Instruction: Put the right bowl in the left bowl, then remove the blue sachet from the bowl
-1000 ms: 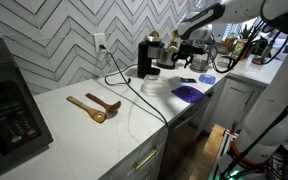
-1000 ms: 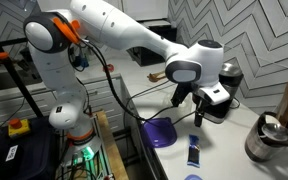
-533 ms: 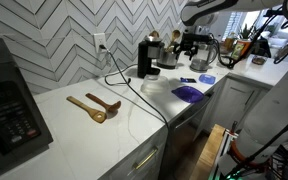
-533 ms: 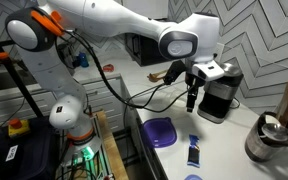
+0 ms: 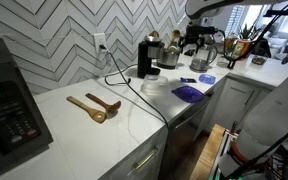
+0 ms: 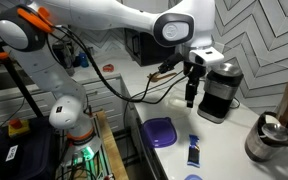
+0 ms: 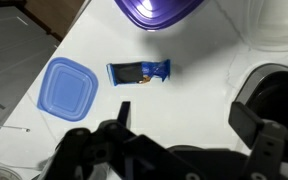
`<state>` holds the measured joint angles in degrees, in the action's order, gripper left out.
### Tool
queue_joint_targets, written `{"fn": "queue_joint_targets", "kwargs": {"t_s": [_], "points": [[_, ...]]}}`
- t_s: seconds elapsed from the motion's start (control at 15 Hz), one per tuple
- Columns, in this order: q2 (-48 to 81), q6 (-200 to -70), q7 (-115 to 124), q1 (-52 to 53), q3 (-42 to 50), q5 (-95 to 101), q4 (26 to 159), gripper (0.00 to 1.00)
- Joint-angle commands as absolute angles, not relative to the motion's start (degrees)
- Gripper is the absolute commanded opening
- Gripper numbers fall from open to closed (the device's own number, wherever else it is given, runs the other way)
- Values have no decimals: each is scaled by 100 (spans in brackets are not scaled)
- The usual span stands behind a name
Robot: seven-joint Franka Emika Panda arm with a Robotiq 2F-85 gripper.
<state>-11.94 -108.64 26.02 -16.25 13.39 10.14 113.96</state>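
Note:
The wide purple-blue dish sits near the counter's edge and also shows in an exterior view and at the top of the wrist view. The smaller light-blue dish lies beside it, separate, on the counter. The blue sachet lies flat on the white counter between the two dishes and shows in both exterior views. My gripper hangs high above them, open and empty.
A black coffee machine stands just behind my gripper, with a metal pot of utensils beside it. A black cable runs across the counter. Wooden spoons and a microwave sit farther along.
My gripper has risen well above the counter, away from the dishes. The dishes and the sachet have not moved.

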Motion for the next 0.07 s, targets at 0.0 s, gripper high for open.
{"fn": "queue_joint_targets", "kwargs": {"t_s": [0.0], "points": [[-1192, -10846, 2597, -1659, 1313, 1014, 11374, 100]]}}
